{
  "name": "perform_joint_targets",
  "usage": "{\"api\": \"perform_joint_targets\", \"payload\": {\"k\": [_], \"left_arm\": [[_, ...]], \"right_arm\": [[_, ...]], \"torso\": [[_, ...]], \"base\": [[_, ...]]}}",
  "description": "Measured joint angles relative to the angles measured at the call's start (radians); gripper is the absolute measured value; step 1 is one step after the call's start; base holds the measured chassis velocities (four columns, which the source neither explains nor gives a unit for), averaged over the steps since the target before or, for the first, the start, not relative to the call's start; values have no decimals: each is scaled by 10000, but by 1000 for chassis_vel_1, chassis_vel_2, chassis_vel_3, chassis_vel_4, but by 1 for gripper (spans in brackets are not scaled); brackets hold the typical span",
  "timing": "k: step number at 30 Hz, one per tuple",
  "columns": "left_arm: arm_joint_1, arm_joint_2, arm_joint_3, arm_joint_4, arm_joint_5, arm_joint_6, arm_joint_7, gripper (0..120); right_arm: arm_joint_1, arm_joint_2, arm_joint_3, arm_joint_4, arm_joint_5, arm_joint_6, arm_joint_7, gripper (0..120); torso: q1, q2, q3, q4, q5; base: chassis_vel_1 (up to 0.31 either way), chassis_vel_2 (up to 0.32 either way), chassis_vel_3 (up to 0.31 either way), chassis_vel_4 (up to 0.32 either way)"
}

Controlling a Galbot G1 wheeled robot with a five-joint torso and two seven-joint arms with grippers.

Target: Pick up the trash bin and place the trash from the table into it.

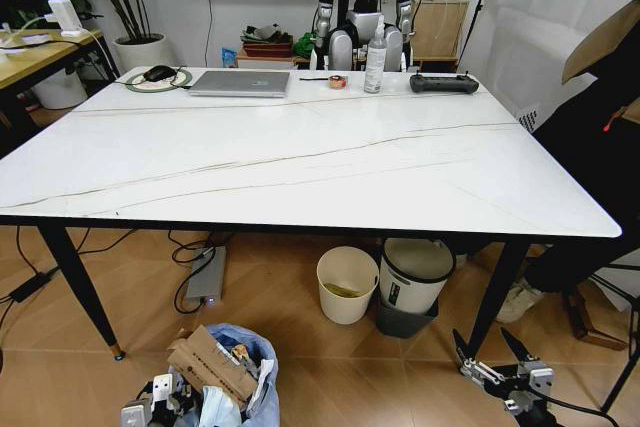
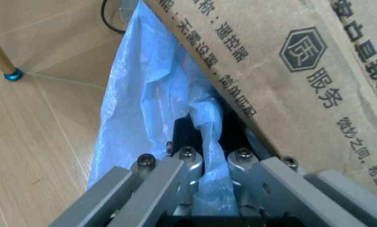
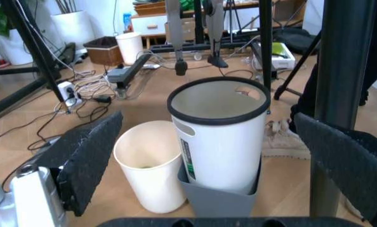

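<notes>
Standing by the robot and looking down with its head view, I am seeing the trash bin (image 1: 232, 379) sitting on the floor at the lower left of the frame, in front of the table (image 1: 300, 162) and below its near edge. A brown cardboard piece (image 1: 208, 364) is sticking out of its pale-blue bag. The left tool (image 1: 158, 399) is sitting right against the bin's near-left rim, so the left arm is plainly the nearer one; the right tool (image 1: 497, 367) is hanging low at the lower right, well apart from the bin, its fingers spread. The tabletop is carrying a laptop (image 1: 240, 83), a bottle (image 1: 375, 62) and a black controller (image 1: 443, 83) along its far edge, and I am making out no loose litter on it.

In the left wrist view, the left tool (image 2: 204, 189) is closing on a bunched fold of the blue bag (image 2: 147, 104) at the lower centre of the frame. The bag is rising from there toward the upper left, with the printed cardboard (image 2: 289, 61) leaning across the upper right.

In the right wrist view, the dark pads (image 3: 90, 158) are standing wide apart with nothing between them, framing a cream round bin (image 3: 149, 163) and a grey-and-white bin (image 3: 220, 142) under the table.
</notes>
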Motion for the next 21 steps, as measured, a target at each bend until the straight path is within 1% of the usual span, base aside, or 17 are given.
{"api": "perform_joint_targets", "payload": {"k": [16, 21], "left_arm": [[-1, -44, -42, 73, 169, -133, -5, 0], [14, -37, -70, 24, 133, -331, 8, 0]], "right_arm": [[0, 0, 0, 0, 0, 0, 1, 100], [0, 0, 0, 0, 0, 0, 0, 100]], "torso": [[-251, -652, -401, 0, 0], [-341, -864, -521, -2, 0]], "base": [[0, 0, 0, 0], [0, 0, 0, 0]]}}
